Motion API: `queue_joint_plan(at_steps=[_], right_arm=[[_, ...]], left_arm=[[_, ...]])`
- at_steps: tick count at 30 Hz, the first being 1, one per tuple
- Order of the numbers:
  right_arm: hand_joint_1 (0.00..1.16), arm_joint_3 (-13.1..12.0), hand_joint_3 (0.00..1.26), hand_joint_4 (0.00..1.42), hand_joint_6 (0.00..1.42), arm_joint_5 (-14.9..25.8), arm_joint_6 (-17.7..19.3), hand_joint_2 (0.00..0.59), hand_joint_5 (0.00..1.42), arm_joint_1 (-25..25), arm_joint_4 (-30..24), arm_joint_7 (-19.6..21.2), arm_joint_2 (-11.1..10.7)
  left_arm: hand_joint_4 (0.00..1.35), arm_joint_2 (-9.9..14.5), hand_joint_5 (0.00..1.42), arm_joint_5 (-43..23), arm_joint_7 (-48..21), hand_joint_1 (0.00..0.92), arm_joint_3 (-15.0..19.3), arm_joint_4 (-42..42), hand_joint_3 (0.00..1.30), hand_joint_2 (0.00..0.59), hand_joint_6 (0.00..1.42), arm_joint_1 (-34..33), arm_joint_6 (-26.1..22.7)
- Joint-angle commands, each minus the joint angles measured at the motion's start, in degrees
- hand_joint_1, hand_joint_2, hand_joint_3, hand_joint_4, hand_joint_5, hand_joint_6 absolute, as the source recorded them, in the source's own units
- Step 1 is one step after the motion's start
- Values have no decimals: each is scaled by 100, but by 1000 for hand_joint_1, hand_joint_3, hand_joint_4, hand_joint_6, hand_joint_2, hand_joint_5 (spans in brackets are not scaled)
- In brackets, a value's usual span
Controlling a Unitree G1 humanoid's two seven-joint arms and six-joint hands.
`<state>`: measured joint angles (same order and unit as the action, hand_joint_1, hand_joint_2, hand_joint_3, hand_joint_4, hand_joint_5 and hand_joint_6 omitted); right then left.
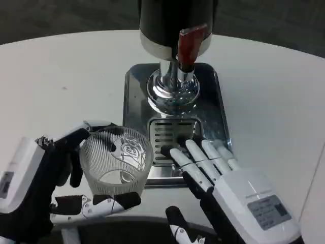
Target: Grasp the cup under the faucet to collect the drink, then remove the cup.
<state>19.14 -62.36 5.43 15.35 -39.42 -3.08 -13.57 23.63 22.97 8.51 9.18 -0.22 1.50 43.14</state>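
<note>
A clear ribbed glass cup (116, 161) is held in the air at the near left of the dispenser, off the drip grate (170, 138). My left hand (51, 188) holds it, fingers wrapped round its far side and thumb along its base. The dispenser's faucet with a red lever (190, 44) hangs over the chrome base (172, 89) farther back. My right hand (228, 188) lies open, fingers stretched flat over the front edge of the steel tray (216, 109), beside the cup and apart from it.
The black and silver dispenser body (172, 20) stands at the top centre. White table (66, 76) spreads to both sides. A dark floor lies beyond the table's far edge.
</note>
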Motion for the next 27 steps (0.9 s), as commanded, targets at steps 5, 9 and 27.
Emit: queue_joint_plan(at_steps=[5, 9, 27], right_arm=[[502, -49, 108, 22, 1, -42, -54, 536, 0, 142, -181, -77, 131], [513, -58, 115, 22, 14, -100, -64, 524, 0, 226, -221, -71, 205], [520, -110, 130, 49, 30, -348, -155, 517, 3, 692, -551, -43, 529]], left_arm=[[1089, -126, 1251, 190, 354, 632, -49, 634, 997, 73, 1424, -772, 42], [1089, -108, 1251, 349, 526, 632, -105, 1005, 997, 73, 1424, -1095, 97], [1089, -32, 1251, 915, 1504, 627, -712, 3281, 988, 67, 1416, -2788, 391]])
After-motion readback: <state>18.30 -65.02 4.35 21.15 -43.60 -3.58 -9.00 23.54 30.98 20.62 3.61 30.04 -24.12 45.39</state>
